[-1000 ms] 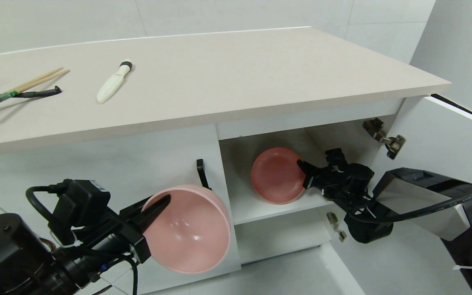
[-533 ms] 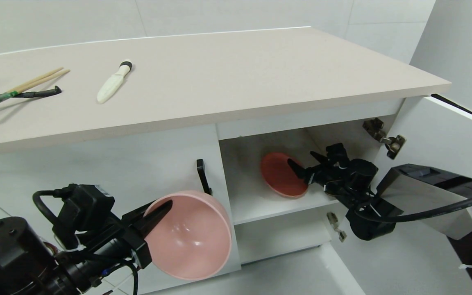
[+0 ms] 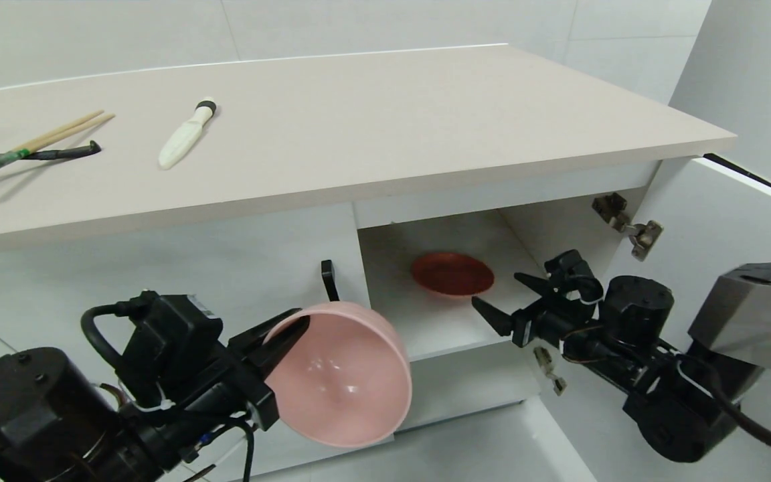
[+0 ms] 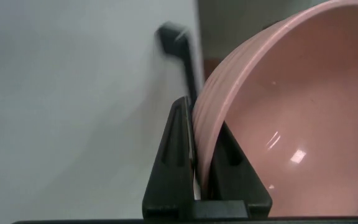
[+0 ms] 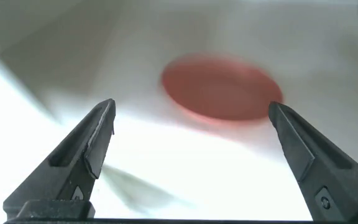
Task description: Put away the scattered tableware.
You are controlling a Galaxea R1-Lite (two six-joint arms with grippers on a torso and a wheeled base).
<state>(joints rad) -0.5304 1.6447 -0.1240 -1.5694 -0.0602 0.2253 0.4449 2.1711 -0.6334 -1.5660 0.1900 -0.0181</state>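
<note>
Chopsticks (image 3: 37, 139) and a white utensil (image 3: 185, 135) lie on the beige countertop (image 3: 392, 120).

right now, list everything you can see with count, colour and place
red plate: 1, red, flat on the shelf in the open cabinet compartment
pink bowl: 1, pink, tilted, rim clamped by the left gripper, in front of the closed door
chopsticks: 1 pair, wood with green ends, far left of the countertop
black slender item: 1, black, beside the chopsticks, kind unclear
cream utensil: 1, cream with a black band, right of the chopsticks
closed door: 1, white, black handle
open door: 1, white, swung out at right
left gripper: 1, black, shut on the bowl
right gripper: 1, black, open, before the shelf, apart from the plate
</note>
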